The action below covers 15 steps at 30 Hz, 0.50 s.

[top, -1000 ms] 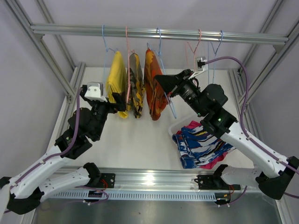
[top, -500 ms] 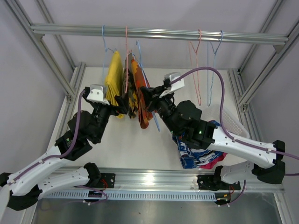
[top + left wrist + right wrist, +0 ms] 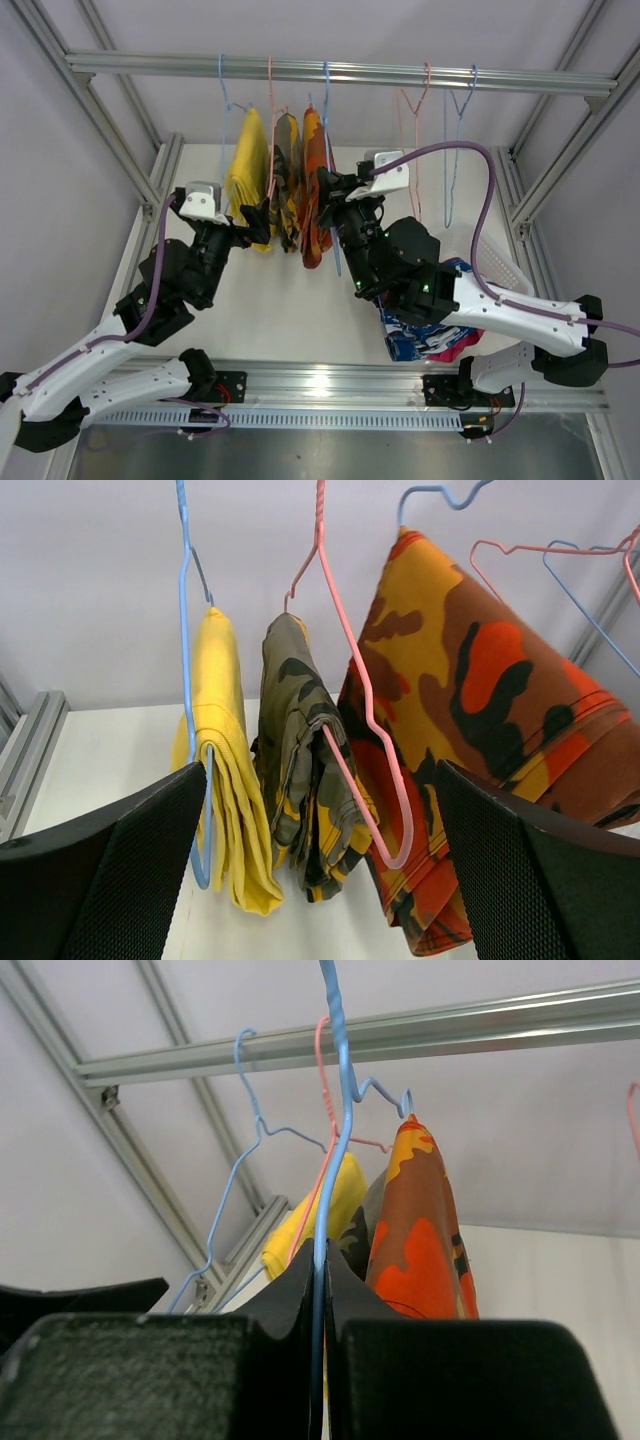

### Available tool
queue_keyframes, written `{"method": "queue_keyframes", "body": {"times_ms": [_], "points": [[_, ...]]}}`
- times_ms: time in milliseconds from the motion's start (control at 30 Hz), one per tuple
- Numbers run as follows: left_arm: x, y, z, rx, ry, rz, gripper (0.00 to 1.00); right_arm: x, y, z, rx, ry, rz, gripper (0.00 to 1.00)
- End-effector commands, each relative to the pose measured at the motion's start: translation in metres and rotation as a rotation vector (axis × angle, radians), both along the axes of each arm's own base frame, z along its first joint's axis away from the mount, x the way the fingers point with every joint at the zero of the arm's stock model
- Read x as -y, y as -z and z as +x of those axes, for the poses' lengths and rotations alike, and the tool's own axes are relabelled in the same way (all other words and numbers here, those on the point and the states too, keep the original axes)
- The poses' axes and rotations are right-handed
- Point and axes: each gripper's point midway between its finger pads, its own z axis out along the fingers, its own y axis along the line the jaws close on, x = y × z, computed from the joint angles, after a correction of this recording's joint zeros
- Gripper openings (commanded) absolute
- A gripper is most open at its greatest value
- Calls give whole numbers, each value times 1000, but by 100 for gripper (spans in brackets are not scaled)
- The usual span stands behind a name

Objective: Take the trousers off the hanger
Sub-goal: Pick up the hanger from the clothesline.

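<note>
Three trousers hang from the rail: plain yellow, yellow-brown camouflage and orange-red patterned. My right gripper is shut on the thin wire of a blue hanger, right beside the orange-red trousers. My left gripper stands open, low in front of the yellow and camouflage trousers, touching neither. The orange-red pair hangs to their right. Blue-and-white trousers and a magenta pair lie under my right arm, mostly hidden.
An empty pink hanger and an empty blue hanger hang on the rail's right part. A white basket sits at the table's right side. Frame posts run along both sides.
My right arm swung left and lower with the blue hanger and orange-red trousers; the hanger tilted left, then came back upright at the rail. The left arm barely moved.
</note>
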Motion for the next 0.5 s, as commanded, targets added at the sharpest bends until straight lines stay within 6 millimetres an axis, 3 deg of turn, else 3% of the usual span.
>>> {"method": "queue_keyframes", "body": {"times_ms": [0,167,233,300,467], "points": [[-4,-14,-3,36,1,-28,100,40,-71,-6,45,45,289,0],[9,-13,-7,40,71,-35,99,49,-67,-4,-2,91,306,0],[20,-10,-17,72,169,-38,99,50,-63,-4,-23,100,313,0],[31,-28,-31,154,285,-93,99,50,-59,-4,-38,101,311,0],[48,-26,-46,187,401,-91,99,50,-55,-5,-78,93,352,0]]}}
